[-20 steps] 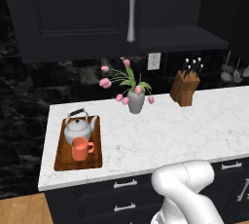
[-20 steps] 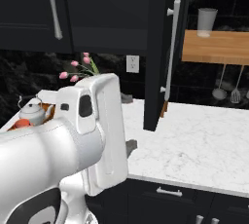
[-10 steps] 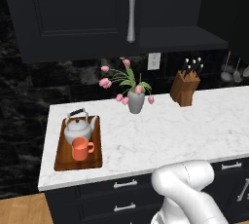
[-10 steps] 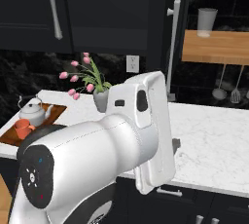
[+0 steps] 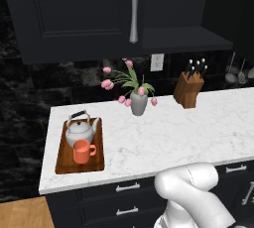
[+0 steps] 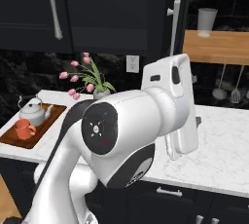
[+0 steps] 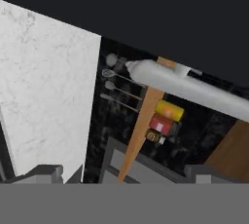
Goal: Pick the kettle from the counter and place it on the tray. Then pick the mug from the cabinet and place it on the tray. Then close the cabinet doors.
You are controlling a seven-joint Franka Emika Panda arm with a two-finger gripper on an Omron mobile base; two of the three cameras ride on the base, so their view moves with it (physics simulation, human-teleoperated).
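Observation:
The silver kettle (image 5: 79,130) and the orange mug (image 5: 83,151) both stand on the reddish-brown tray (image 5: 63,158) at the left end of the white counter (image 5: 198,128). Above it, the black cabinet's left door (image 5: 79,14) is shut. The right door (image 6: 181,18) stands open, seen edge-on with its silver bar handle (image 6: 173,23). My white hand (image 6: 180,106) is raised beside that door. In the hand view my gripper (image 7: 125,174) is open with nothing between its fingers, and the door's handle (image 7: 194,89) crosses the view some way ahead.
A grey vase of pink tulips (image 5: 139,100) and a wooden knife block (image 5: 188,89) stand at the back of the counter. To the right, a wooden shelf (image 6: 216,47) carries a glass (image 6: 207,22), with utensils (image 6: 228,89) hanging below. Jars (image 7: 163,118) show on the shelf.
In the right base view my arm has swung right and the hand has risen toward the open right door. Kettle, mug and tray have stayed put.

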